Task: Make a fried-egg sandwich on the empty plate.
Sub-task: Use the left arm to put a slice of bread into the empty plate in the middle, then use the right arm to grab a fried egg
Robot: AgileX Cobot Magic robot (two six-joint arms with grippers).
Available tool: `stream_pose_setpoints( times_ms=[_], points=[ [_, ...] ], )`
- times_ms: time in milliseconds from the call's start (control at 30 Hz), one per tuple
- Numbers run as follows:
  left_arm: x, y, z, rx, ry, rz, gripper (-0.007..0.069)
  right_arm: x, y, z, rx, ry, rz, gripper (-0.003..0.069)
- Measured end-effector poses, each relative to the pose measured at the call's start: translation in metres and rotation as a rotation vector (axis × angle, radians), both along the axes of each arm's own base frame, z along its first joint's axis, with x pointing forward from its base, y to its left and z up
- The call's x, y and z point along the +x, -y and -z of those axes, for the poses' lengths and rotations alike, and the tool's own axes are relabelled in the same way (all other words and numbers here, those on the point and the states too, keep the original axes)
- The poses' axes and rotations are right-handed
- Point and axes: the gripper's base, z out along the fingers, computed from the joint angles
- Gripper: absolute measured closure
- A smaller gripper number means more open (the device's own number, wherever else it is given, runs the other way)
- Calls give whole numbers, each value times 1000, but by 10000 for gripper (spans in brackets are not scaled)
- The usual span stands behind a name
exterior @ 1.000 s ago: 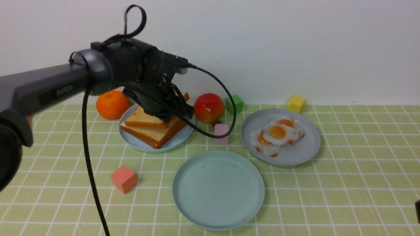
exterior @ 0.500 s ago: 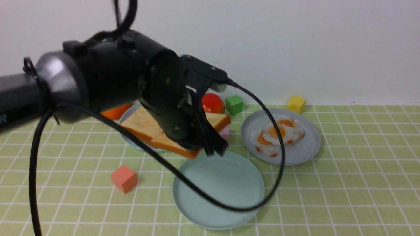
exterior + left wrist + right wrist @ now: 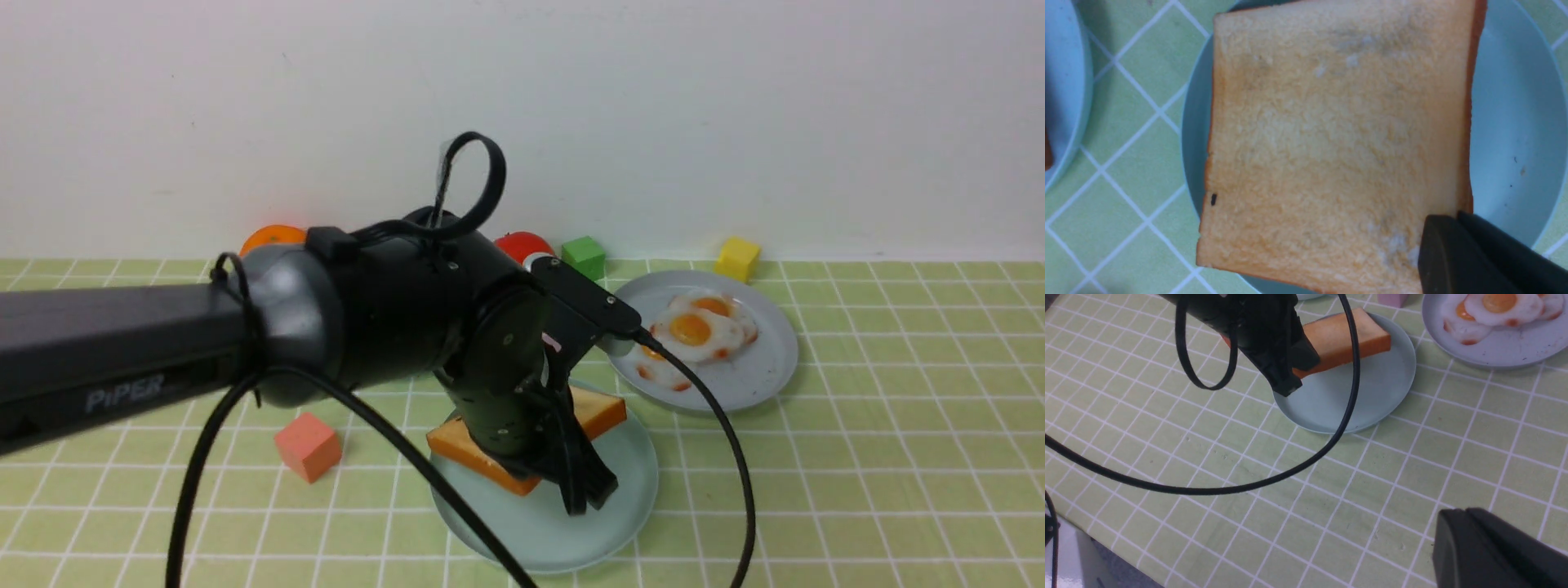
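Golden toast slice [image 3: 602,408], clamped at its edge in the left gripper [image 3: 581,483], should settle flat and centred on the mint-green plate [image 3: 555,531] before release.

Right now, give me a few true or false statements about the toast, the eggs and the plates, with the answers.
1. The left gripper holds a toast slice over the mint-green plate. True.
2. The fried eggs lie on the mint-green plate. False: they are on the grey plate.
3. A coral cube sits left of the mint-green plate. True.
4. An egg lies on the toast slice. False: its top is bare.
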Motion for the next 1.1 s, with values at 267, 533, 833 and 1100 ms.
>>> stream_pose_setpoints(
  times_ms=[267, 533, 833, 1100],
  points=[
    [1, 4, 10, -14, -29, -11, 528, 0, 0, 0, 0, 0, 0, 619],
    [0, 6, 7, -53, -45, -29, 326, 0, 0, 0, -4, -4, -1, 613],
    [-23, -10, -60, -183, 9, -47, 388, 3, -1, 2, -2, -19, 0, 603],
    [-106, -84, -173, -467, 229, -33, 638, 53, -11, 18, -1, -133, 60, 586]
  ],
)
